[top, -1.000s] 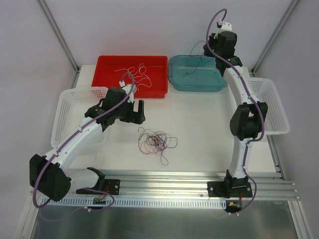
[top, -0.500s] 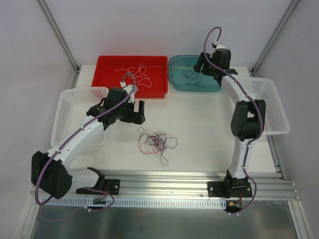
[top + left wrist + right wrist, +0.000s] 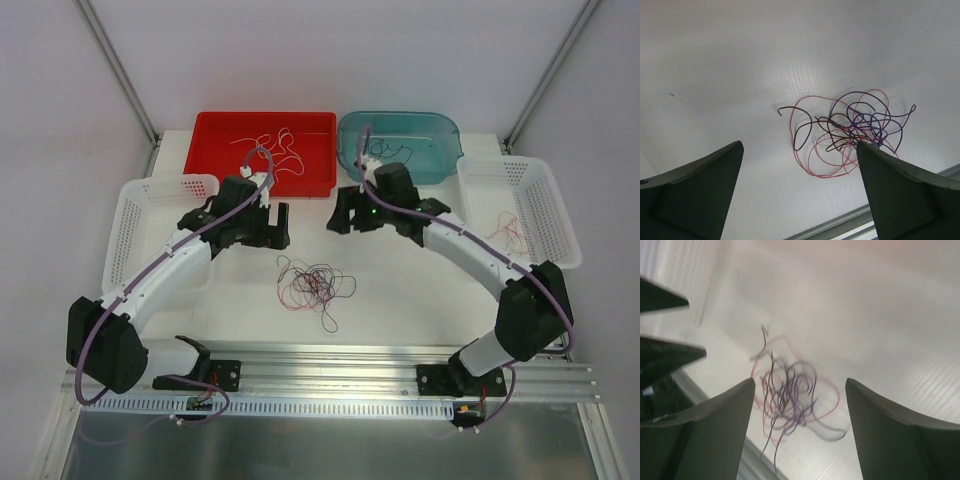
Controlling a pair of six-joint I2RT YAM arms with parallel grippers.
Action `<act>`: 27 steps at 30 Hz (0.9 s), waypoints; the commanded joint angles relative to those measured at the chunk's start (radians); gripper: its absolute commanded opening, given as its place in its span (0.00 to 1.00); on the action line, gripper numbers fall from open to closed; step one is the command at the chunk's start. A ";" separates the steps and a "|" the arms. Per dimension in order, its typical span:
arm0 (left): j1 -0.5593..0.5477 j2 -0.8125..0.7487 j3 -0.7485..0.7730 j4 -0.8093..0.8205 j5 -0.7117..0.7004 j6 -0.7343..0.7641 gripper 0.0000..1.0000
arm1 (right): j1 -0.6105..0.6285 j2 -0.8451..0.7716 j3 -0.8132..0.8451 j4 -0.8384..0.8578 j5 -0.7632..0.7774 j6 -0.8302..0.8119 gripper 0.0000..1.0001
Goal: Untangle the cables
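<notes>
The cables lie as one loose tangle of pink, purple and dark wires on the white table, near its front middle. My left gripper hovers just above and to the left of the tangle, open and holding nothing. My right gripper hovers above and to its right, also open and holding nothing. In the left wrist view the cables sit ahead of the gripper, toward its right finger. In the blurred right wrist view the cables lie between and beyond the gripper.
A red tray at the back holds white wires. Beside it stands a teal bin. A white basket on the right holds thin red wires. Another white basket stands at the left. The metal rail runs along the front.
My right gripper opened over the teal bin, leaving a dark wire there, then swung down and left to the table's middle. The left arm has barely moved.
</notes>
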 commanded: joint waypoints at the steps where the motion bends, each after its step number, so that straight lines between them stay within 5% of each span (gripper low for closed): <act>1: 0.012 0.035 0.015 -0.037 -0.031 -0.039 0.98 | 0.105 -0.013 -0.121 0.045 -0.014 0.103 0.77; 16: 0.010 0.223 0.046 -0.111 -0.001 -0.121 0.88 | 0.369 0.122 -0.293 0.209 0.197 0.203 0.72; 20: 0.010 0.295 0.056 -0.111 0.033 -0.135 0.84 | 0.367 0.119 -0.334 0.249 0.226 0.214 0.51; 27: 0.001 0.360 0.076 -0.109 0.088 -0.164 0.77 | 0.367 0.094 -0.365 0.244 0.225 0.198 0.31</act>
